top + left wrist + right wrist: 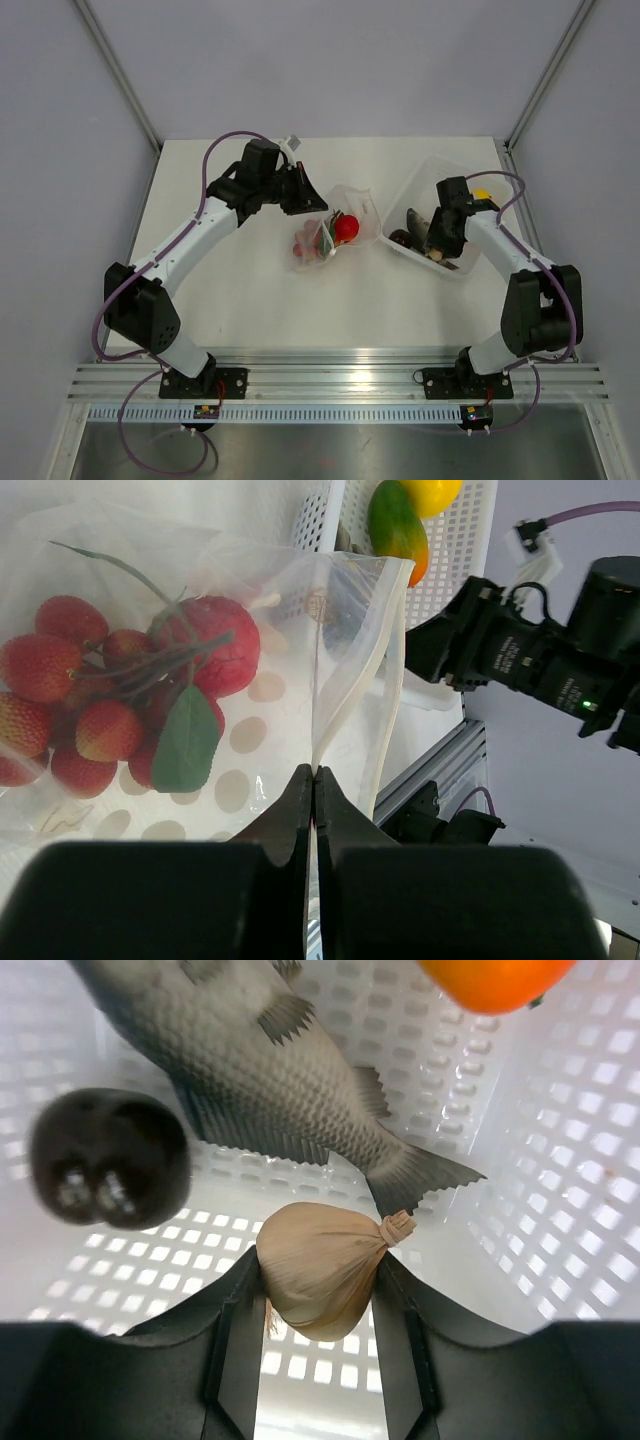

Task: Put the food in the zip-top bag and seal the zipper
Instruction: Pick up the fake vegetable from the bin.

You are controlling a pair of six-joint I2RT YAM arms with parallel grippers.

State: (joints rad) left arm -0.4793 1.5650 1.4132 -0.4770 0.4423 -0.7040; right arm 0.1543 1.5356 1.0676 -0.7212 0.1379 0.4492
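Left gripper (313,783) pinched fully shut on the mouth edge of the zip-top bag (290,610), close by the zipper (388,675). The bag lies mid-table, red fruits (90,700) inside, just beside the white basket (460,550). Right gripper (318,1275) down in that basket, fingers half-wide astride a tan tied bundle (315,1250), firm hold cannot be told; toy fish (260,1060) just ahead, basket wall close alongside.

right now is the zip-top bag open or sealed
Open: on the zip-top bag the two zipper lips stand apart, the left claw shut on one edge.
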